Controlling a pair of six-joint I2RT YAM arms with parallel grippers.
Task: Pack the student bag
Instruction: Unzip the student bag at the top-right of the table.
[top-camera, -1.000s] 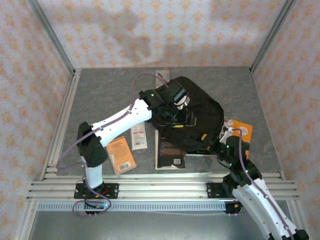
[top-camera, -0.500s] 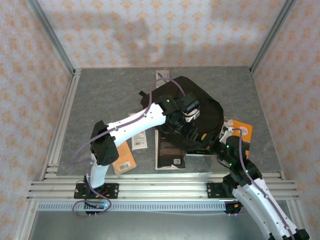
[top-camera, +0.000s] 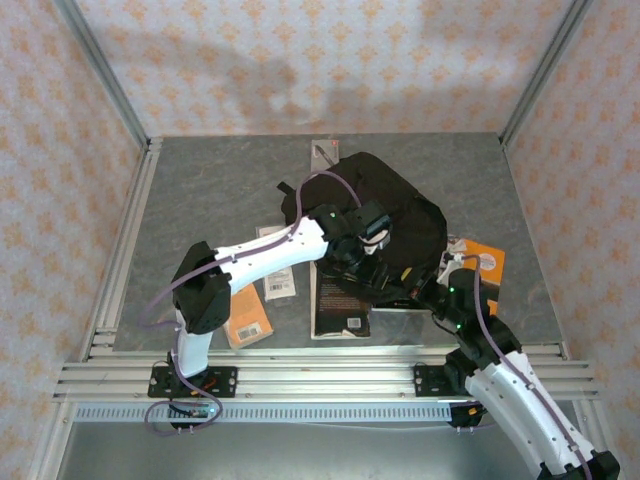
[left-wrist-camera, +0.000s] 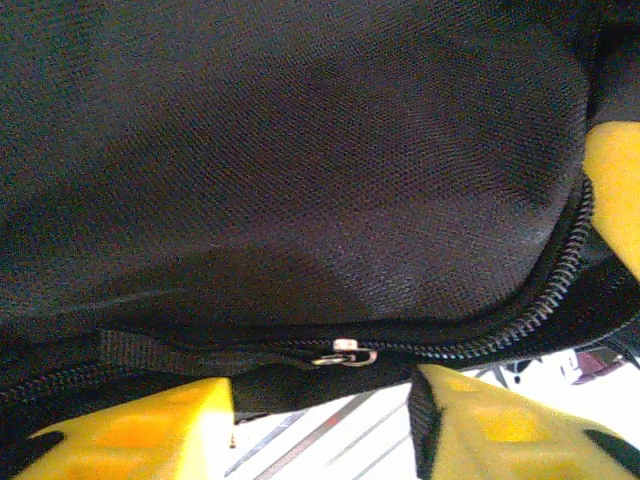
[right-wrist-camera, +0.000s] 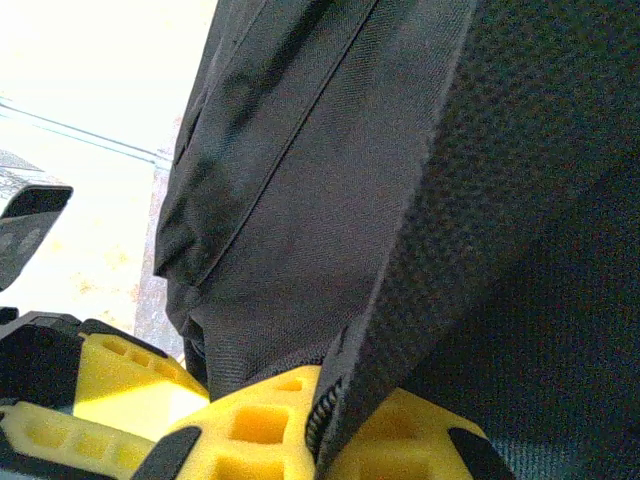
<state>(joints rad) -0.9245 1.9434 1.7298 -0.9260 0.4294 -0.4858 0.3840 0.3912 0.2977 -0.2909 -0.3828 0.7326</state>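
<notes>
Lying mid-way across the surface (top-camera: 220, 180), the student bag (top-camera: 400, 215) turns its zipped near edge to the left gripper (left-wrist-camera: 325, 400), whose jaws flank the zip pull (left-wrist-camera: 345, 355); whether they pinch it I cannot tell. At the near-right hem the right gripper (right-wrist-camera: 320, 400) is clenched on the fabric. The bag's contents are hidden, and a black-covered book (top-camera: 335, 305) lies outside.

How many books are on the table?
At least 5: orange book at left, white one beside it, black book in the middle, another orange book right of the student bag, light one behind the bag. More may hide underneath.

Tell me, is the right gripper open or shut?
Shut on the student bag: in the right wrist view, the right gripper pinches a seam of its black fabric between yellow fingers.
</notes>
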